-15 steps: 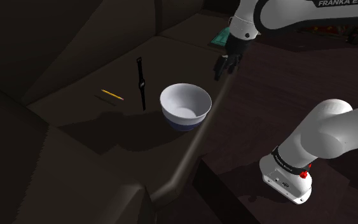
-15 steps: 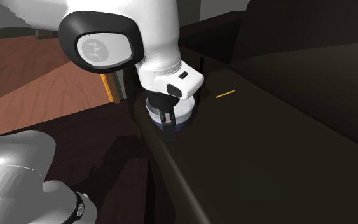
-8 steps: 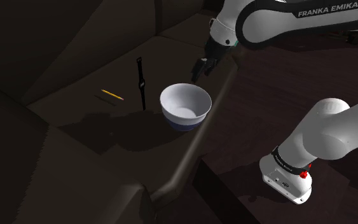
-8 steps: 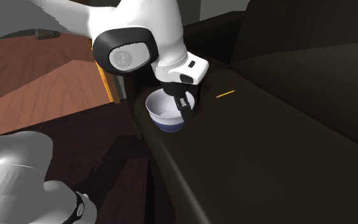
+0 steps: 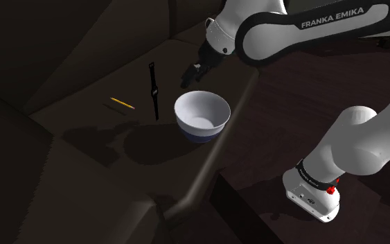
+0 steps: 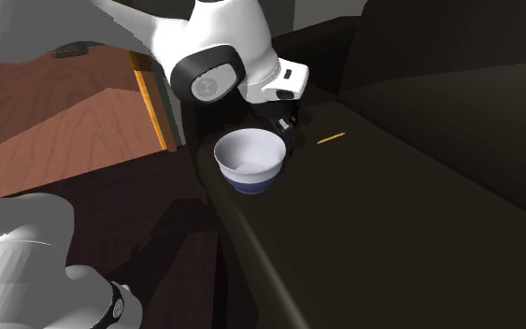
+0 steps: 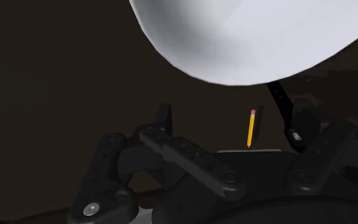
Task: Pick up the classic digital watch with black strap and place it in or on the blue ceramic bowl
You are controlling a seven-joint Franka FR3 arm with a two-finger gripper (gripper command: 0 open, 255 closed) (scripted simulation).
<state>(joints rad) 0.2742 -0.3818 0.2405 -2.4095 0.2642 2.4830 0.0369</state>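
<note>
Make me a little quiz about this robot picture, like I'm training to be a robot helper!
1. True or false: the watch lies inside the bowl.
2. What lies on the far side of the watch from the bowl? A) a yellow pencil B) a spoon C) a key
3. Fill in: the end effector has its fingers ____ and holds nothing.
Key: 1 false; 2 A; 3 open.
</note>
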